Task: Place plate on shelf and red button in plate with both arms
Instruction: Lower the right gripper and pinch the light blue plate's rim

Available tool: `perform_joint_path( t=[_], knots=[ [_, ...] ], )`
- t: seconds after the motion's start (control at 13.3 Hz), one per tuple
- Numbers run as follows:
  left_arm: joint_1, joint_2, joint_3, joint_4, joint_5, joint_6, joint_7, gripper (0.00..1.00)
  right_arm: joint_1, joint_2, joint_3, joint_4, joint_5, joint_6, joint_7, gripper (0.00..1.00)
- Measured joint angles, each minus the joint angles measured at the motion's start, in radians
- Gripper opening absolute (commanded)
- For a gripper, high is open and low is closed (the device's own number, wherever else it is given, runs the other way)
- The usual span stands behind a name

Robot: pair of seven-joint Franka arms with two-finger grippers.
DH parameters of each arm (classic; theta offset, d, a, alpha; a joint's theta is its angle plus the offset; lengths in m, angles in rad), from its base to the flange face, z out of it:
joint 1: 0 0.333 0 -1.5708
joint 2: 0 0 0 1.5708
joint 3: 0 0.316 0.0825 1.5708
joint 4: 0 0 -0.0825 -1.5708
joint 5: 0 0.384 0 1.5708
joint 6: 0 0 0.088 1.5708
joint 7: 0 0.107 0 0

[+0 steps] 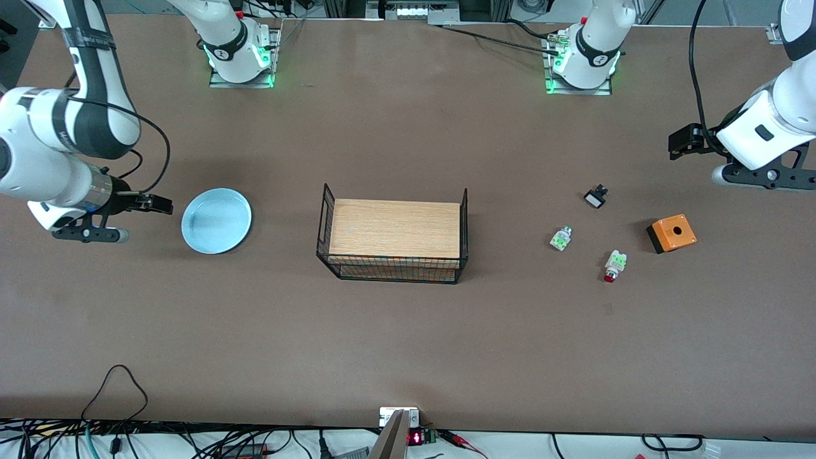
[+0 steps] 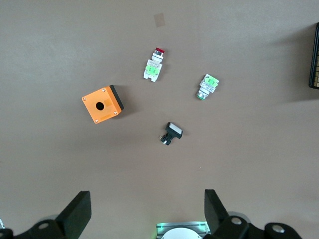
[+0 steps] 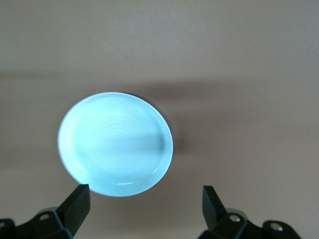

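Flanking red button (image 1: pixel 614 264), orange box (image 1: pixel 672 233), capless white-green part (image 1: pixel 560 238), black switch (image 1: pixel 595 197)

A black wire basket (image 1: pixel 392 237) with a wooden board inside stands at the middle of the brown table (image 1: pixel 408 344). Toward the left arm's end lie three small parts, apart from one another: an orange box with a hole (image 1: pixel 672 233), a white-green part without a red cap (image 1: pixel 561 238), and a black-and-white part (image 1: pixel 595 197), the farthest of the three from the front camera.
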Motion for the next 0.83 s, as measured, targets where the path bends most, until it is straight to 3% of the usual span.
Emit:
perform_joint_path(
  t=[0.3,0.83],
  knots=[
    [0.0,0.0,0.001,0.0,0.0,-0.001,0.0,1.0,-0.058,0.0,-0.003,-0.245,-0.003,0.304,-0.091,1.0],
    [0.0,0.001,0.001,0.0,0.0,-0.007,0.0,1.0,-0.073,0.112,0.006,-0.283,-0.004,0.469,-0.123,0.96]
  ],
)
